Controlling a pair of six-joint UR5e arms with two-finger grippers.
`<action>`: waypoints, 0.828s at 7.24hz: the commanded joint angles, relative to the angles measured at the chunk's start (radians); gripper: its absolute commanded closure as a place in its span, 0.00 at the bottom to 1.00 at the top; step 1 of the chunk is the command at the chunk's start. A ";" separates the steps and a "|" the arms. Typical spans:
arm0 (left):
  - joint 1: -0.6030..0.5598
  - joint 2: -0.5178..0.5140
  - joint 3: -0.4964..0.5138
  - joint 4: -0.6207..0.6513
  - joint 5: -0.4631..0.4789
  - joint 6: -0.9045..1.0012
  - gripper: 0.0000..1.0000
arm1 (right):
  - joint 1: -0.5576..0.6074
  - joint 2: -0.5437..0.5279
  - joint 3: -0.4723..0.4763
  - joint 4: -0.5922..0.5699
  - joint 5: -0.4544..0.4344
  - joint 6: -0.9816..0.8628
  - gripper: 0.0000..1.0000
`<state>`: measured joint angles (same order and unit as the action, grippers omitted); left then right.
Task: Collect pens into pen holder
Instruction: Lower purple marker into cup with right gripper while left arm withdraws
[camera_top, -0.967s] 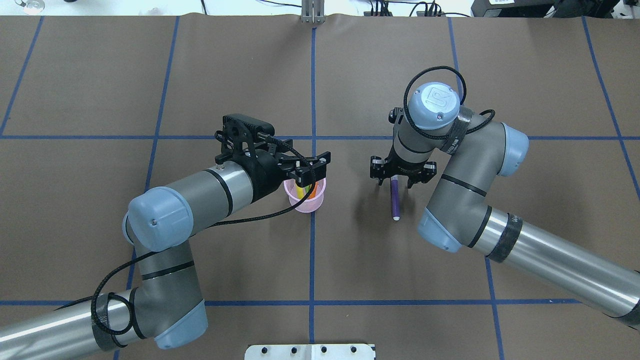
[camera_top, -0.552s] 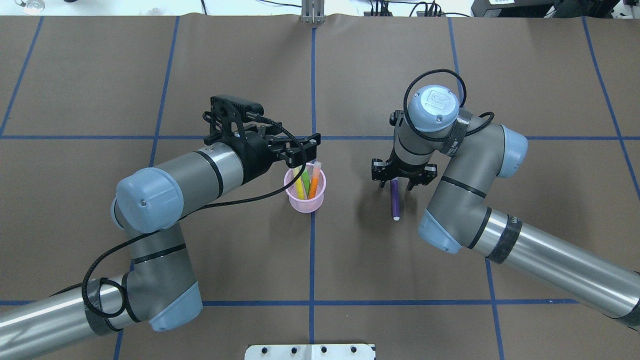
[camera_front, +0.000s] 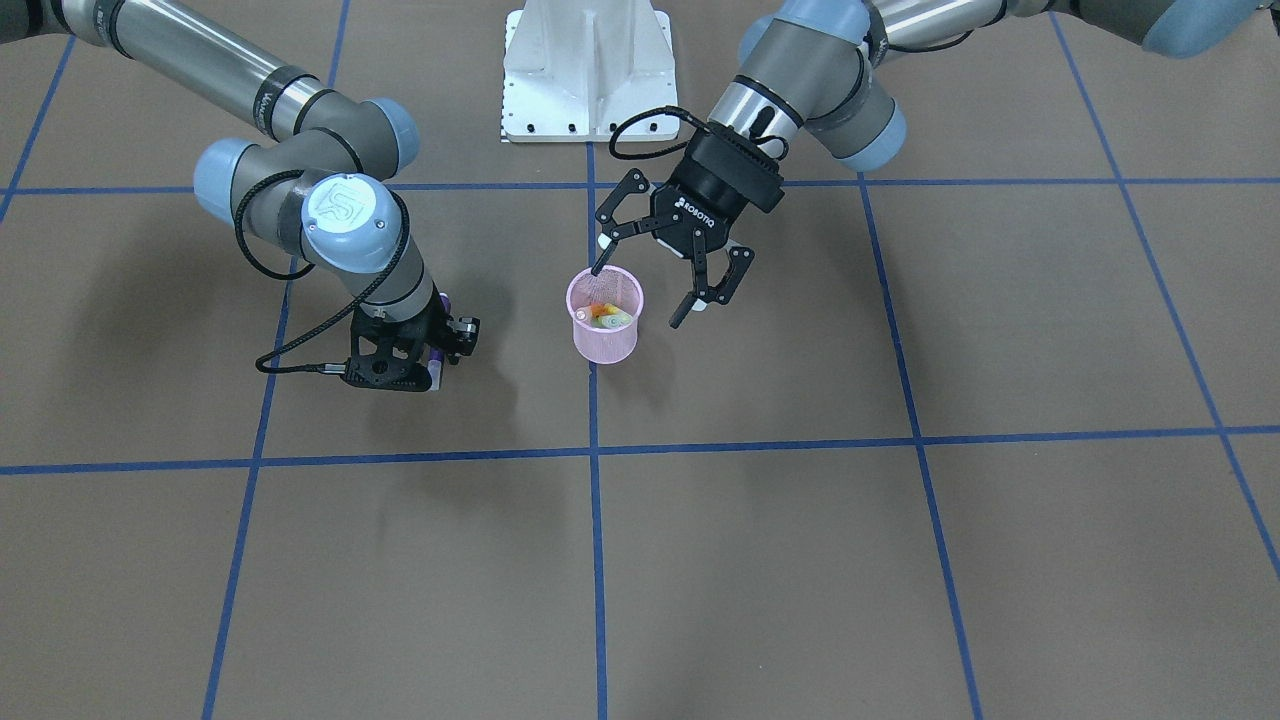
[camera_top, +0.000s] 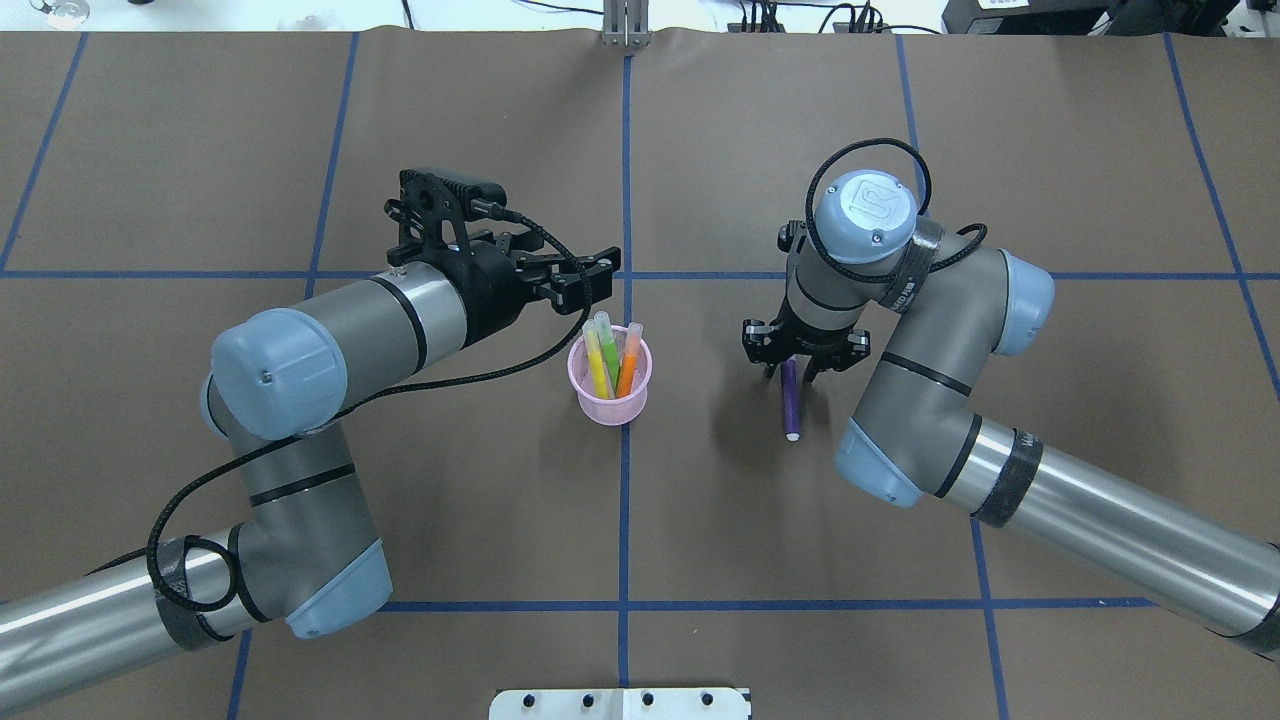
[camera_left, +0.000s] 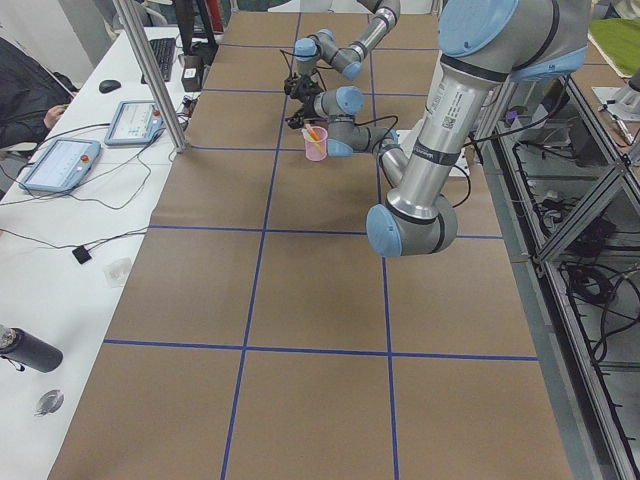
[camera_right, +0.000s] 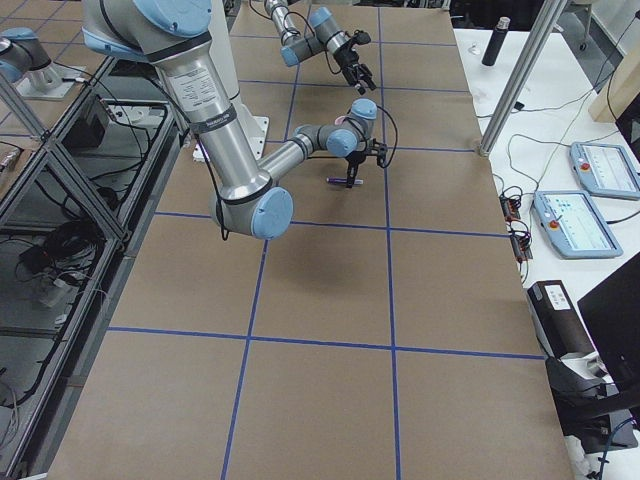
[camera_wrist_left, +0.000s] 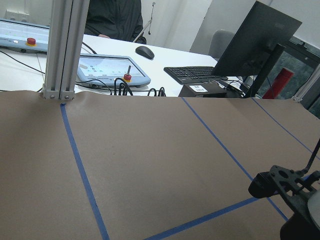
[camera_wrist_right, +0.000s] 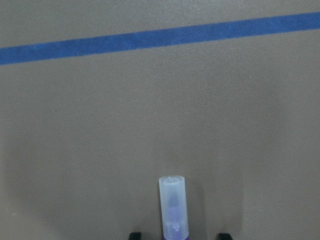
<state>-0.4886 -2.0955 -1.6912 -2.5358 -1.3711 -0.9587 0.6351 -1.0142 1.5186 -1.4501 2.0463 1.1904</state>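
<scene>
The pink mesh pen holder (camera_top: 609, 398) (camera_front: 604, 335) stands upright at the table's middle, holding a yellow, a green (camera_top: 606, 345) and an orange pen (camera_top: 629, 362). My left gripper (camera_top: 603, 277) (camera_front: 640, 292) is open and empty, just beyond the holder's rim toward the far side. The purple pen (camera_top: 789, 405) lies flat on the table to the right. My right gripper (camera_top: 793, 366) is open and points down over the pen's far end, one finger on each side. The right wrist view shows the pen's whitish cap (camera_wrist_right: 173, 207) between the fingertips, with gaps on both sides.
A white base plate (camera_top: 620, 703) (camera_front: 588, 70) sits at the table's near edge by the robot. Blue tape lines cross the brown table cover (camera_top: 700, 520). Teach pendants (camera_wrist_left: 112, 70), a keyboard and a monitor stand beyond the far edge.
My left gripper has drawn back from over the holder toward the far left, uncovering the three pens in it. My right gripper's fingers look closer together around the purple pen.
</scene>
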 joint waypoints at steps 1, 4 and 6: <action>-0.001 0.000 0.004 0.000 0.000 0.000 0.00 | 0.000 -0.001 0.000 0.000 0.000 0.000 0.94; -0.039 0.006 0.004 0.023 -0.031 -0.003 0.00 | 0.009 0.000 0.021 0.004 0.043 -0.017 1.00; -0.179 0.009 -0.001 0.150 -0.238 -0.020 0.00 | 0.043 -0.001 0.116 0.004 0.031 -0.018 1.00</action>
<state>-0.5841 -2.0885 -1.6891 -2.4645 -1.4865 -0.9664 0.6577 -1.0144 1.5762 -1.4467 2.0819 1.1742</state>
